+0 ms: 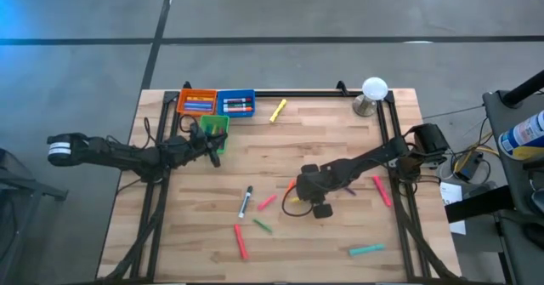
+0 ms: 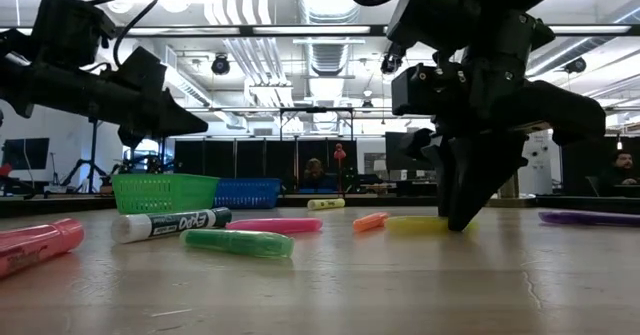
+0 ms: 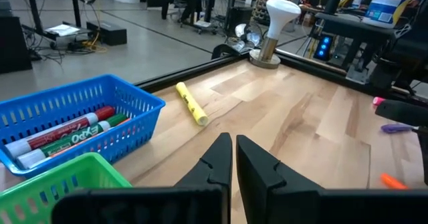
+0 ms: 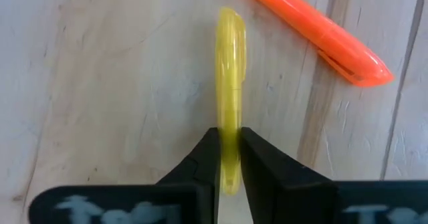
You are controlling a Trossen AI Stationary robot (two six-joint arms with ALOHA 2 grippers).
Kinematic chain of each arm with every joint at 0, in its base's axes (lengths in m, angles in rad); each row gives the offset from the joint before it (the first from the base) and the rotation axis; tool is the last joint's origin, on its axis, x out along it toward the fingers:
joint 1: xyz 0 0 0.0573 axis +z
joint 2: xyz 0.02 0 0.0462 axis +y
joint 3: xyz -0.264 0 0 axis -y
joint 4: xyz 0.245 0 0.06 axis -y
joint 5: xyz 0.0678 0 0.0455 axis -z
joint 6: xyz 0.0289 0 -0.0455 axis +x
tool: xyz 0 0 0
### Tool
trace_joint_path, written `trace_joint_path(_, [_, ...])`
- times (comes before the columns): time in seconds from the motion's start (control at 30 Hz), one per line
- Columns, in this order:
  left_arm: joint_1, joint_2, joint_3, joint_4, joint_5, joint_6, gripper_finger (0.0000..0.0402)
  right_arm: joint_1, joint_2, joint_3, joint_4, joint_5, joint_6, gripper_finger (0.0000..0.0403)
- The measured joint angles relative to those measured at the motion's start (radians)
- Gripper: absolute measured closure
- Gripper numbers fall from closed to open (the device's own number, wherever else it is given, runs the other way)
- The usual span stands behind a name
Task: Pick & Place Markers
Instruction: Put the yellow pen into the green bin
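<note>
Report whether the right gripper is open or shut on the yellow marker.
Shut on it. In the right wrist view the right gripper has both dark fingers pressed against the yellow marker, which lies flat on the table beside an orange marker.

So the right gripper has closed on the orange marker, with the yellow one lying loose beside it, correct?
Not quite: the colours are swapped. The right wrist view shows the right gripper shut on the yellow marker, while the orange marker lies loose beside it.
</note>
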Motion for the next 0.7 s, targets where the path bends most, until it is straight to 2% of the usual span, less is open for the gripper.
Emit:
trace_joint_path(0.23, [0.0,0.0,0.0,0.001,0.019,-0.056,0.0384,0.001,-0.025,-0.021,0.053,-0.001,0.017,0.036])
trace_joint_path(0.33, [0.0,0.001,0.003,0.007,0.03,-0.124,0.0384,0.001,-0.031,-0.04,0.145,-0.001,0.006,0.0359])
trace_joint_path(0.53, [0.0,0.002,0.018,0.004,0.034,-0.154,0.0384,0.001,-0.03,-0.113,0.353,0.0,-0.005,0.0359])
trace_joint_path(0.7, [0.002,0.001,0.018,0.01,-0.019,-0.205,0.0384,0.0,-0.03,-0.155,0.475,0.0,0.005,0.0358])
